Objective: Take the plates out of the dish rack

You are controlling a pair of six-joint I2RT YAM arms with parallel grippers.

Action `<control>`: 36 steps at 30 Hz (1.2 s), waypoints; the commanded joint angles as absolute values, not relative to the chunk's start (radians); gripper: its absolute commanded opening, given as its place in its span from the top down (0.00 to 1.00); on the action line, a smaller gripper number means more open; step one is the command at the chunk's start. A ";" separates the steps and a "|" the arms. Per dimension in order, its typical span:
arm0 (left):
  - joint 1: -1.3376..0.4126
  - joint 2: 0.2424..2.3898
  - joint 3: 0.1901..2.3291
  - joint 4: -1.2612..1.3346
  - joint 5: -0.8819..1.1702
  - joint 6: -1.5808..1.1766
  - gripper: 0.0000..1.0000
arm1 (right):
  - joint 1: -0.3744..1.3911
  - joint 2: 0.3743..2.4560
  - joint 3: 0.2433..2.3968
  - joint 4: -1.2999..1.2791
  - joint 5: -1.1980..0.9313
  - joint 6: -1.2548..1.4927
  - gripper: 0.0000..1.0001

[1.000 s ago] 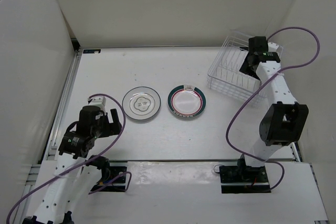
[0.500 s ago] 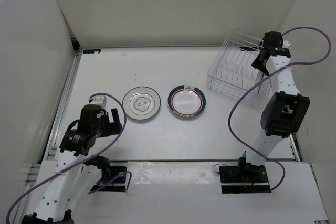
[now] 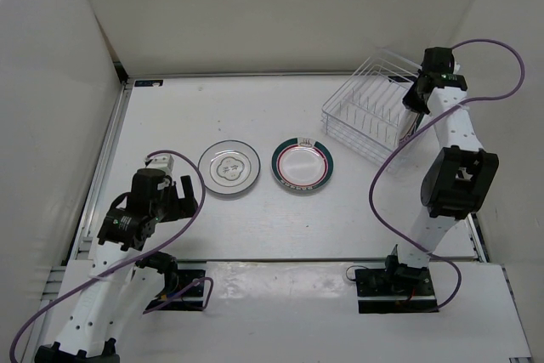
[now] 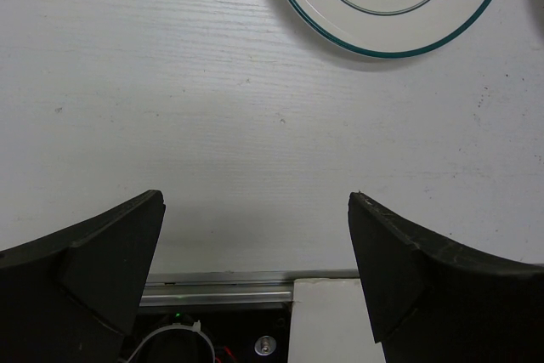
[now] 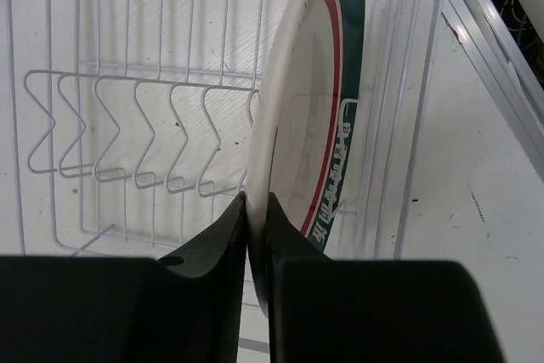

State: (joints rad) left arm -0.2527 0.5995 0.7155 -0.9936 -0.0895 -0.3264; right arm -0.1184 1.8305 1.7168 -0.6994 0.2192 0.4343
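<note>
The right gripper (image 5: 257, 210) is clamped on the rim of a red-ringed plate (image 5: 310, 125) — upright inside the dish rack (image 5: 127, 116). Well left of the rack, a matching plate (image 3: 302, 162) and a thin-rimmed plate (image 3: 229, 167) lie flat on the worktop (image 3: 255, 108); beyond them the left gripper (image 4: 255, 244) hangs, jaws apart.

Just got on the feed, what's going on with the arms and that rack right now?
The right gripper has its jaws pinched on the rim of a green-rimmed plate standing upright in the dish rack. Two more plates lie flat and apart on the table: a thin-rimmed plate with a central drawing, and a green-and-red-rimmed plate to its right. The left gripper hangs over bare table just short of the thin-rimmed plate, jaws open and empty.
</note>
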 commanded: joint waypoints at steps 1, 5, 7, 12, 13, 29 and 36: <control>-0.256 0.595 0.716 -0.979 -0.078 -0.324 0.00 | -0.140 1.813 1.732 -0.695 0.284 0.437 1.00; -0.259 0.594 0.718 -0.979 -0.075 -0.322 0.00 | -0.140 1.789 1.724 -0.696 0.282 0.426 1.00; -0.258 0.592 0.716 -0.977 -0.074 -0.324 0.00 | -0.138 1.778 1.727 -0.693 0.282 0.419 1.00; -0.259 0.595 0.716 -0.977 -0.072 -0.325 0.00 | -0.132 1.703 1.732 -0.687 0.273 0.387 1.00; -0.256 0.597 0.716 -0.977 -0.071 -0.325 0.00 | -0.132 1.683 1.738 -0.687 0.275 0.380 1.00; -0.258 0.609 0.715 -0.966 -0.067 -0.328 0.00 | -0.031 1.503 1.853 -0.698 0.009 0.284 1.00; -0.256 0.606 0.715 -0.965 -0.072 -0.328 0.00 | 0.169 1.546 1.867 -0.793 -0.230 0.123 1.00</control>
State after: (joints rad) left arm -0.2527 0.6109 0.7151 -0.9855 -0.0811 -0.3267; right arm 0.0845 1.5356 1.8164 -0.7700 -0.1104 0.2295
